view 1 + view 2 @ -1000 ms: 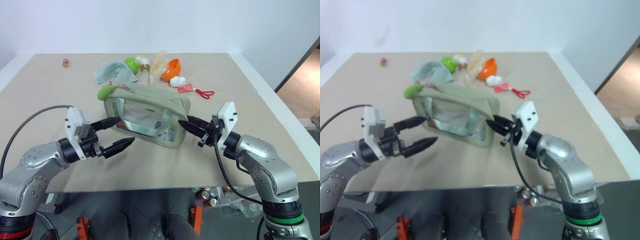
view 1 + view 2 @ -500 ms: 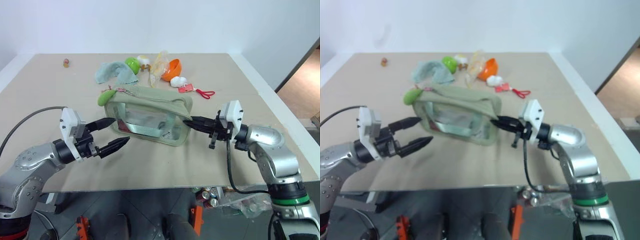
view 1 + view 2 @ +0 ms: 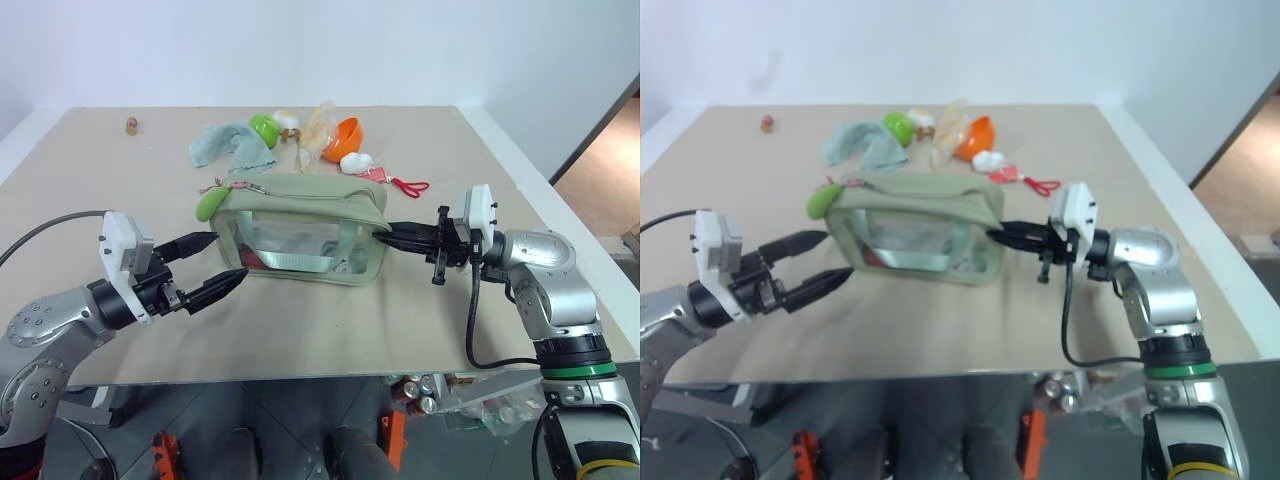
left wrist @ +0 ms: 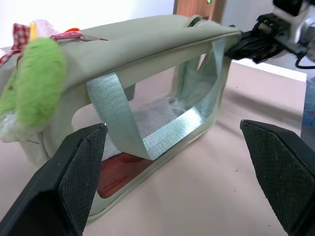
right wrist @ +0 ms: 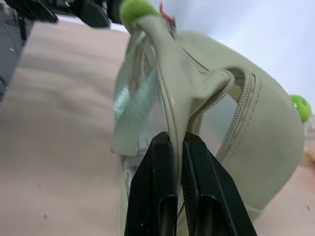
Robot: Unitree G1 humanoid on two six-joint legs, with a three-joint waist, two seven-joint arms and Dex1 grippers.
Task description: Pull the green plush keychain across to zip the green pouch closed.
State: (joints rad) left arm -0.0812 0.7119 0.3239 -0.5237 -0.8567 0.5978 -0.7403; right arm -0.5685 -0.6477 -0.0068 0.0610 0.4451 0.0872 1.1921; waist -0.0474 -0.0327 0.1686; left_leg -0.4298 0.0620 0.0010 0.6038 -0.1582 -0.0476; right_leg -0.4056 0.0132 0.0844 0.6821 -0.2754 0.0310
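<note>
no text, label, brand, number or sign can be read anywhere. the small red tag (image 3: 371, 176) lying on the bench (image 3: 90, 190) is too small to tell whether it carries any print. the pouch (image 3: 300, 228) shows plain fabric and clear panels with no lettering.

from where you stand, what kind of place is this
Probably a robot test room or lab rather than a home: a plain beige table against bare white walls, set with loose practice items such as a green pouch, a teal rag and an orange bowl, with drink cans on the floor below.
</note>
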